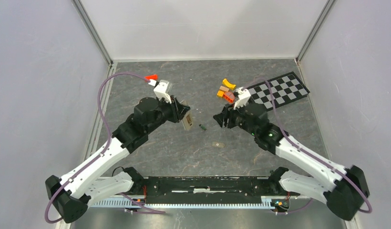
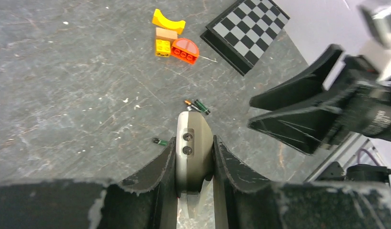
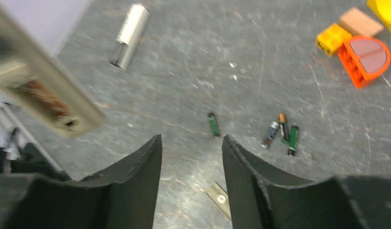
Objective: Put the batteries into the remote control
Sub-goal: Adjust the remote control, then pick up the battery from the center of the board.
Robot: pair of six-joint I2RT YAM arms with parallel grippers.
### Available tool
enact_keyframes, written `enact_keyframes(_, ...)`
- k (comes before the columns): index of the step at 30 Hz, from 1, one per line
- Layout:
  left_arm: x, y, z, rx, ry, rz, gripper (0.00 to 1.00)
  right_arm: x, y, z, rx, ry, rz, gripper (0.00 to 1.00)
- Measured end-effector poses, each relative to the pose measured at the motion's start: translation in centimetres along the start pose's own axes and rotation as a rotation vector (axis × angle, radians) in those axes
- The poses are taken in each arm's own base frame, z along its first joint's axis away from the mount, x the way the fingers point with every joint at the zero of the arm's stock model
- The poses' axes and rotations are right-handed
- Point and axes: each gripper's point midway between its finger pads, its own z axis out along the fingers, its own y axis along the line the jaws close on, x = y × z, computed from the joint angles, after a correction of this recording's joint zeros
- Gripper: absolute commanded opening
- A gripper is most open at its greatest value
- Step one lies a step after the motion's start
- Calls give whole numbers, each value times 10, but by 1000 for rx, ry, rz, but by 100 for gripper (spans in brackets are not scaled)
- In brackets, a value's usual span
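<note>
My left gripper [image 1: 184, 116] is shut on the remote control [image 1: 187, 122] and holds it edge-up above the table. In the left wrist view the remote's grey-tan back [image 2: 199, 143] sits between the fingers [image 2: 155, 167], with two small round parts showing near its white edge. One greenish battery [image 1: 202, 127] lies on the table between the arms; it also shows in the right wrist view [image 3: 212, 125]. Three more batteries [image 3: 282, 131] lie together, right of it. My right gripper [image 3: 191, 152] is open and empty, hovering to the right of the single battery. The remote [image 3: 46, 95] is blurred at left.
A small tan cover piece [image 1: 218, 144] lies on the table near my right gripper; it also shows in the right wrist view [image 3: 220, 198]. Orange and yellow blocks [image 1: 226, 90] and a checkerboard [image 1: 279, 89] sit at the back right. A plain white bar [image 3: 129, 36] lies farther off.
</note>
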Motion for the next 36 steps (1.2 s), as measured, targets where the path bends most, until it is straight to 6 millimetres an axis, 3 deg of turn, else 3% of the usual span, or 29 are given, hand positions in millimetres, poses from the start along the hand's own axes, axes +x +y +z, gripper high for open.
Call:
enact_keyframes(5,-7,10,-17,-46,-27,34,2,49,-33,28,131,194,-56,50)
enact_keyframes(10,-10,13,-27,-59,-42,60,2,86,-55,42,225,324,-106,53)
enact_keyframes(15,-2,21,-31,-84,-18,84,2,99,-40,67,189,388,-211,63)
enact_keyframes(18,3,26,-32,-107,-4,87,2,106,-27,85,154,416,-289,60)
enact_keyframes(24,9,33,-34,-139,19,91,2,118,-24,116,183,458,-417,53)
enact_keyframes(36,14,42,-38,-170,23,91,2,143,-36,133,251,575,-461,45)
